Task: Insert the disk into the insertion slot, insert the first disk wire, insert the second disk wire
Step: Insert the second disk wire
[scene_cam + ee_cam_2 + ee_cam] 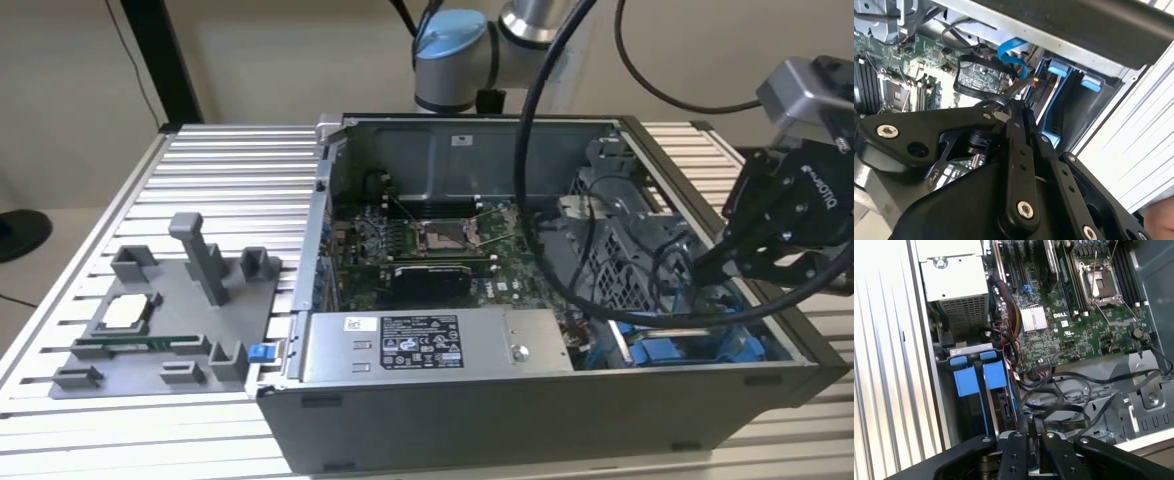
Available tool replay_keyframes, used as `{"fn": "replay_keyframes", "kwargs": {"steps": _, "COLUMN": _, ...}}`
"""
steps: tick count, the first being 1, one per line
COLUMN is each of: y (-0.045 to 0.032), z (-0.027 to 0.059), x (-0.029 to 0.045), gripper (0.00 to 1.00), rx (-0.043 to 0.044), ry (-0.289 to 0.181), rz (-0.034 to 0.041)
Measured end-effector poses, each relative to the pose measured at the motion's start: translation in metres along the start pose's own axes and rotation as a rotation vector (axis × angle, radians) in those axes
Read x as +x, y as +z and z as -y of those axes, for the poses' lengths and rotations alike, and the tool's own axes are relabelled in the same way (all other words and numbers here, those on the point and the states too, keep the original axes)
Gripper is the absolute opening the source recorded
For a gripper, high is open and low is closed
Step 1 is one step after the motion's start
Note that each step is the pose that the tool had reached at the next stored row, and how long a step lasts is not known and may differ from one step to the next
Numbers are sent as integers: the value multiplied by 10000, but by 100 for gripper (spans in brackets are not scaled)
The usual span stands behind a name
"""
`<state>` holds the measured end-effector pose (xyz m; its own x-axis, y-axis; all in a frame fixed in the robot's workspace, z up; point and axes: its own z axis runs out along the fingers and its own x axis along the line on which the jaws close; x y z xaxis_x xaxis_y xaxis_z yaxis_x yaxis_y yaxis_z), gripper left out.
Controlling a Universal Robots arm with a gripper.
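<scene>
Gripper (1031,426) fingers seen pressed together above cables (1054,395), grasp unclear. Disk (995,375) judged seated in insertion slot (667,352), exterior view's lower right. Wires judged outstanding.

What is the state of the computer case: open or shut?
Open: the case has no cover, and the circuit board inside is in plain view.
</scene>
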<state>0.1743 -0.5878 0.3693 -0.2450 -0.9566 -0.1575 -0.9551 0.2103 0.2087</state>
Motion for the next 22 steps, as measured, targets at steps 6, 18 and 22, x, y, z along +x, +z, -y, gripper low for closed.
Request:
{"fn": "replay_keyframes", "kwargs": {"steps": 6, "y": 25, "z": -150, "x": 46, "gripper": 0, "rx": 4, "ry": -1, "rz": 5}}
{"fn": "replay_keyframes", "kwargs": {"steps": 18, "y": 73, "z": -151, "x": 86, "gripper": 0, "rx": 56, "ry": -672, "rz": -98}}
{"fn": "replay_keyframes", "kwargs": {"steps": 22, "y": 83, "z": -145, "x": 99, "gripper": 0, "rx": 34, "ry": -1072, "rz": -172}}
